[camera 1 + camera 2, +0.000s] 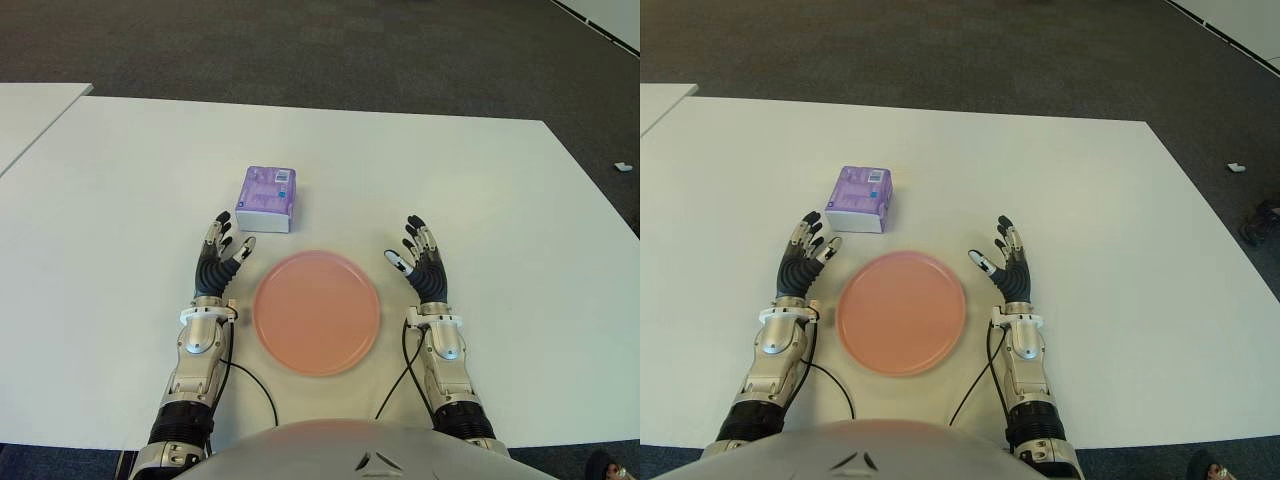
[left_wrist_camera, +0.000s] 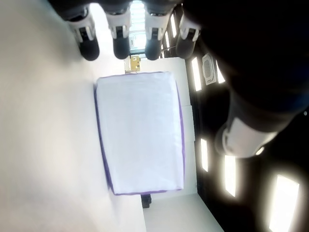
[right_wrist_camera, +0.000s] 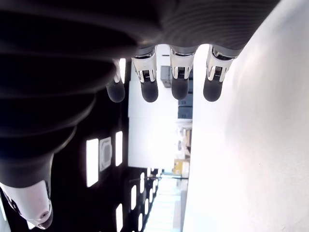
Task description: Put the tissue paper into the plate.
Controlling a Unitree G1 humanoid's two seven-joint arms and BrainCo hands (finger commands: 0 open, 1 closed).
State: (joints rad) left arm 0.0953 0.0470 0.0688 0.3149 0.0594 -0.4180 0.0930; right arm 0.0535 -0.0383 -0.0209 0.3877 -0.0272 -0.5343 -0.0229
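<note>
Evenly bright; faint shadows beneath plate [image 1: 316,312]; wrist views blown out by ceiling-light glare, fingers [image 2: 121,46] blurred.

Small purple plastic-wrapped tissue paper pack [image 1: 266,197]: lies flat on the white table, untouched, just beyond the plate's far left rim. Round, shallow pink plate [image 1: 316,312]: upright, empty.

Bare table [image 1: 480,200] around tissue pack [image 1: 266,198]; plate [image 1: 316,312] just in front.
</note>
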